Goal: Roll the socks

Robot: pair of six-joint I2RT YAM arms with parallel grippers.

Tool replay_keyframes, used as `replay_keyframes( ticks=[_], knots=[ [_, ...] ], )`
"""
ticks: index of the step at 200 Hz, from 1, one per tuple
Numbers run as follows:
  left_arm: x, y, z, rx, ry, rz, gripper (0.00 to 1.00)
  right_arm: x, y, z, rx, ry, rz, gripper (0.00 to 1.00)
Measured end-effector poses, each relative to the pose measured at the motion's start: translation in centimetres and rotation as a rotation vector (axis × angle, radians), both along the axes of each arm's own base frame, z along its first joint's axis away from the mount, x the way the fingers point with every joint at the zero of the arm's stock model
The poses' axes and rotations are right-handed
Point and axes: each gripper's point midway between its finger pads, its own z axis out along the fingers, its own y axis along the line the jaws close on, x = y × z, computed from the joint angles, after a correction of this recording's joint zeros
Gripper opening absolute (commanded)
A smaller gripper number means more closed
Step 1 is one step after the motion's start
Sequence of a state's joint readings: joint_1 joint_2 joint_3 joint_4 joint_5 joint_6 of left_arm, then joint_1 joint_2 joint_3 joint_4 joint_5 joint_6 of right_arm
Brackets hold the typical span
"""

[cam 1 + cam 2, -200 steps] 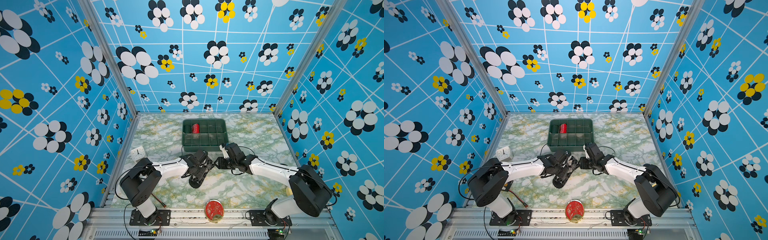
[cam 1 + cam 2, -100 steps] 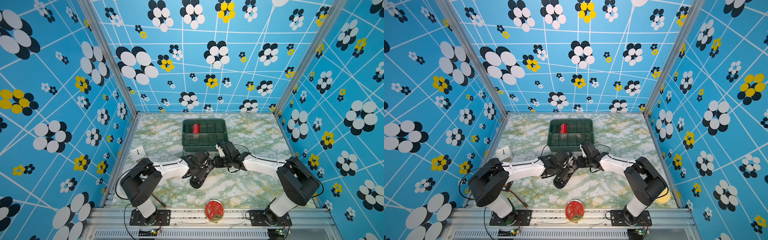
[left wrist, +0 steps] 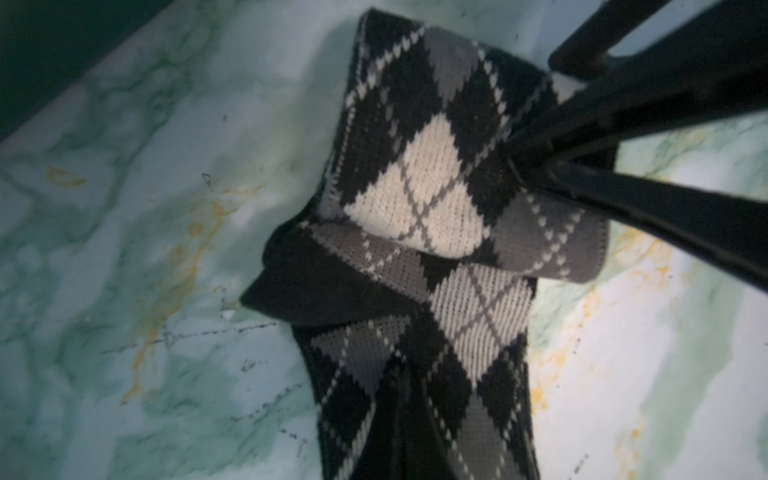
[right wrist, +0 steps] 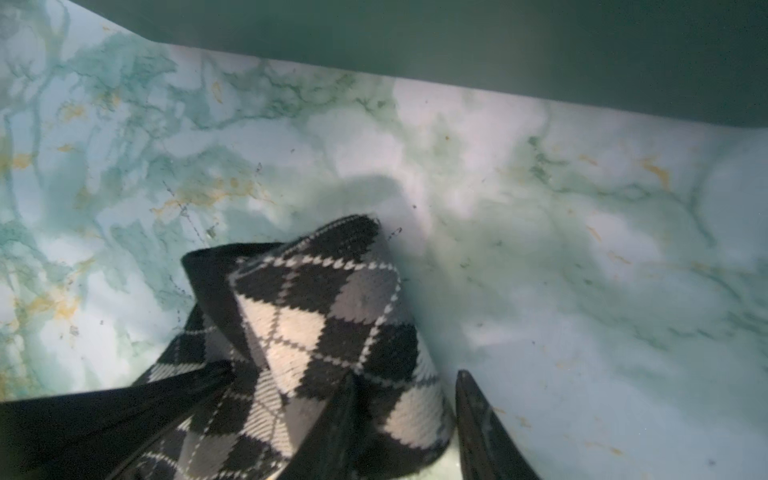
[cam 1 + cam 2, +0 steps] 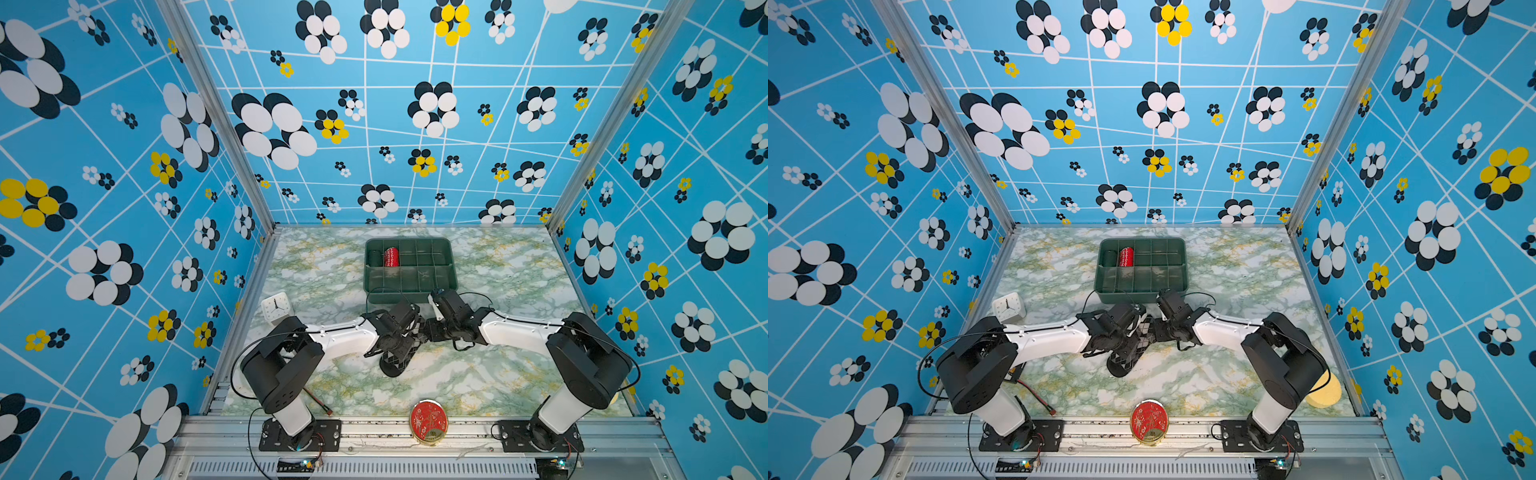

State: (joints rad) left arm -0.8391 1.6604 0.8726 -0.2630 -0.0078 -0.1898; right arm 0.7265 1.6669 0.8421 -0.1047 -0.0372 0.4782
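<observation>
The left pincer (image 4: 216,374) is clamped tight on the argyle socks (image 5: 397,359). They lie in the middle of the bench (image 5: 478,374), just in front of the green tray (image 5: 409,291), with the plain black toe toward the near edge and the upper end folded over. The right pincer (image 4: 407,374) stands part-open, one finger over the top of that fold and the other just outside it.
</observation>
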Motion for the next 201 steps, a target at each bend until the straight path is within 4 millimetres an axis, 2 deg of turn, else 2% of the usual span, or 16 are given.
replay_keyframes(
  ticks=[31,119,171,201],
  knots=[
    [0.0,0.0,0.0,0.003,-0.002,-0.008,0.03,-0.3,0.0,0.0,-0.021,-0.017,-0.001,0.40],
    [-0.2,0.7,0.5,0.036,-0.018,-0.059,0.04,-3.4,-1.1,0.3,-0.070,0.006,-0.015,0.40],
    [0.9,1.6,0.6,0.042,-0.031,-0.048,0.04,-5.9,-1.3,0.4,-0.052,0.026,-0.040,0.40],
    [1.4,1.3,2.2,-0.016,-0.054,-0.038,0.01,-6.7,-2.3,1.4,-0.026,0.017,-0.073,0.41]
  ],
)
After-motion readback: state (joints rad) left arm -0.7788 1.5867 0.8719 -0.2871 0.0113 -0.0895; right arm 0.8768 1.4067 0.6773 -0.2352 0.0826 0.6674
